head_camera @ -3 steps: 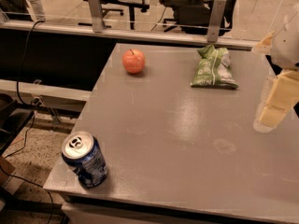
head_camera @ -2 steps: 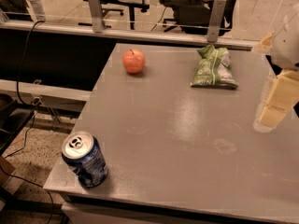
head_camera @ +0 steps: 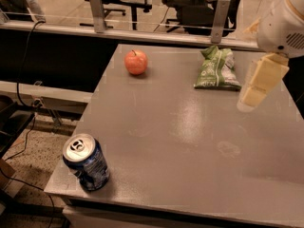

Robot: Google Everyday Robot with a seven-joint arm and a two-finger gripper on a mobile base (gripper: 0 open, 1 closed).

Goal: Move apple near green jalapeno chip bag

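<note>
- Grey tabletop [head_camera: 190, 170] fills the view, with a rail and office chairs behind it.
- The gripper [head_camera: 256, 85] hangs above the table's right side. Whether it is wide or narrow cannot be told from this angle, though it seems to carry nothing.
- Nearest it, the green jalapeno chip bag [head_camera: 216, 70] lies crinkled at the far right.
- The apple [head_camera: 136, 62], round and orange-red with a short stem, sits far left, well apart from the bag.
- A blue soda can [head_camera: 86, 163] stands at the near-left corner.
- Nothing has shifted from a second ago except the arm, so the reach for the apple has probably started.
</note>
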